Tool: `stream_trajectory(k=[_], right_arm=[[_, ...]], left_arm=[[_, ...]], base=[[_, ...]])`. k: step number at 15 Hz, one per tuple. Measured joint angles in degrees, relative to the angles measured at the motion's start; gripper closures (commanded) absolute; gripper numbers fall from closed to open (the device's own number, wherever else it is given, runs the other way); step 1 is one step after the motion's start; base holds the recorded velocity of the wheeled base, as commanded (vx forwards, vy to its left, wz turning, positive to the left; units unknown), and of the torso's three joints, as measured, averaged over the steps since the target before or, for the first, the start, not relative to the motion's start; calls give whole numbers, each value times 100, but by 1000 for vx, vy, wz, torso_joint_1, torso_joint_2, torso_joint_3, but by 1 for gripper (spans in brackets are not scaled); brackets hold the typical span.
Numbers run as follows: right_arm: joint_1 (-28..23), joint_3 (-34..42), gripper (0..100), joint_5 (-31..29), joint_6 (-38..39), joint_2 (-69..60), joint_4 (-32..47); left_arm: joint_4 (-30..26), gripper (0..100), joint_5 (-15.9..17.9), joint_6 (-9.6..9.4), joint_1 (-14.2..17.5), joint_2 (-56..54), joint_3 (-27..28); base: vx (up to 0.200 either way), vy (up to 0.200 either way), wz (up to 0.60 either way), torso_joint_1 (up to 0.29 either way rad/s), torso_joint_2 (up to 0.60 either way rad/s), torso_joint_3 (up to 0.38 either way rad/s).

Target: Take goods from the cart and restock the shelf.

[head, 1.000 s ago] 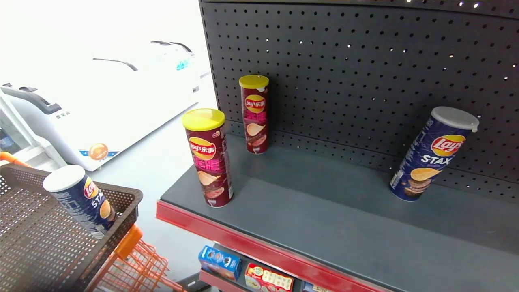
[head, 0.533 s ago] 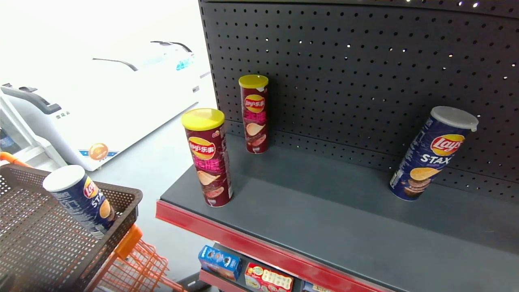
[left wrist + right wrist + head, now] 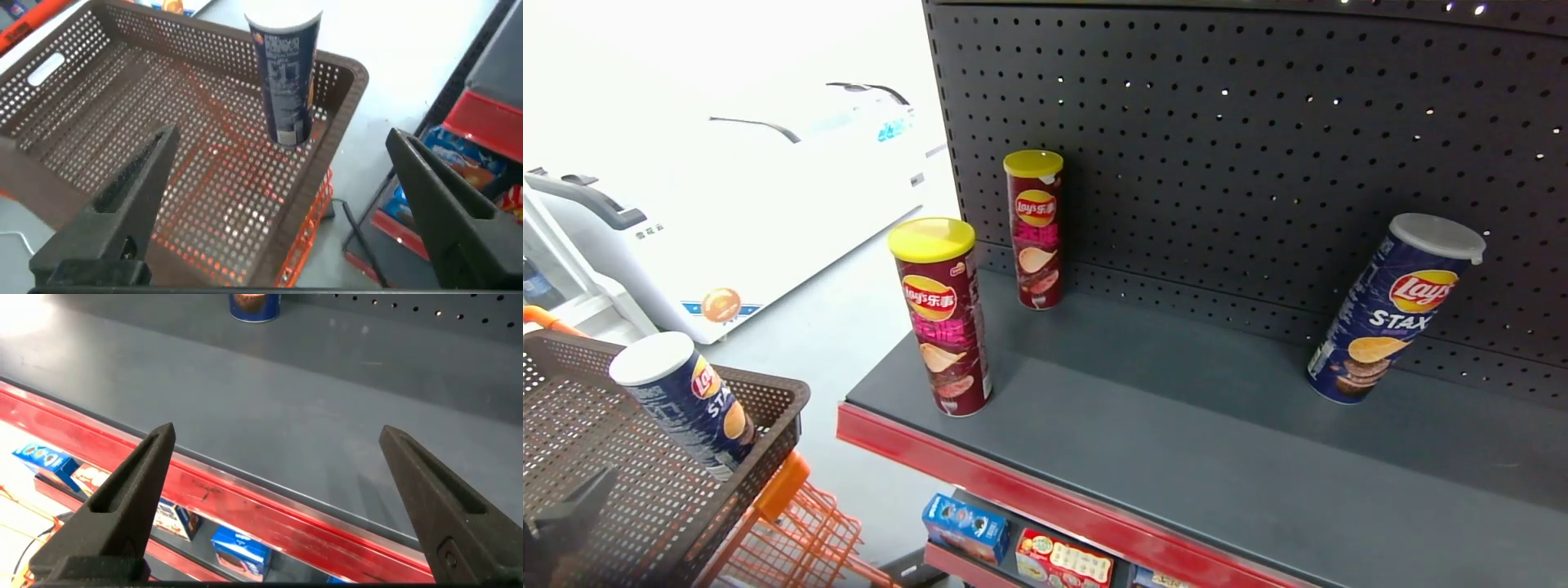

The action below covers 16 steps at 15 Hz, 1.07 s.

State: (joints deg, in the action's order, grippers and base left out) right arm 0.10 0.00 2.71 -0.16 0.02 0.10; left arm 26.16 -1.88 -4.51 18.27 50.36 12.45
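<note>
A blue chip can point(image 3: 682, 404) with a white lid stands tilted in the brown mesh cart basket point(image 3: 572, 425), against its wall nearest the shelf. My left gripper point(image 3: 282, 137) is open above the basket point(image 3: 122, 98), with the can point(image 3: 284, 73) beyond its fingertips; one finger point(image 3: 572, 506) pokes up at the head view's bottom-left corner. On the grey shelf point(image 3: 1176, 425) stand two maroon yellow-lidded cans point(image 3: 939, 318) point(image 3: 1035, 229). Another blue can point(image 3: 1392, 314) stands in front of the pegboard. My right gripper point(image 3: 278, 434) is open and holds nothing, above the shelf board point(image 3: 327, 392).
The shelf has a red front edge point(image 3: 1013, 490), and small boxes point(image 3: 968, 527) sit on the level below. A black pegboard point(image 3: 1258, 122) backs the shelf. A white chest freezer point(image 3: 727, 220) stands at the far left. The orange cart frame point(image 3: 800, 531) shows under the basket.
A finger of my left gripper has risen into the head view's bottom-left corner, over the basket. The cans have not moved.
</note>
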Motion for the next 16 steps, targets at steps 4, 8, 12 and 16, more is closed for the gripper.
stream_trajectory(k=[4, 8, 12, 16], right_arm=[[-5, 0, 0, 0, 0, 0, 0], [0, 0, 0, 0, 0, 0, 0], [-5, 0, 0, 0, 0, 0, 0], [-5, 0, 0, 0, 0, 0, 0]], left_arm=[[2160, 0, 206, 6, 178, 1581, -612], [3391, 0, 384, 115, 208, 2966, -623], [4133, 0, 571, 150, 199, 4184, -267], [4873, 0, 584, 162, 171, 5130, 244]], base=[[0, 0, 0, 0, 0, 0], [0, 0, 0, 0, 0, 0], [0, 0, 0, 0, 0, 0], [0, 0, 0, 0, 0, 0]])
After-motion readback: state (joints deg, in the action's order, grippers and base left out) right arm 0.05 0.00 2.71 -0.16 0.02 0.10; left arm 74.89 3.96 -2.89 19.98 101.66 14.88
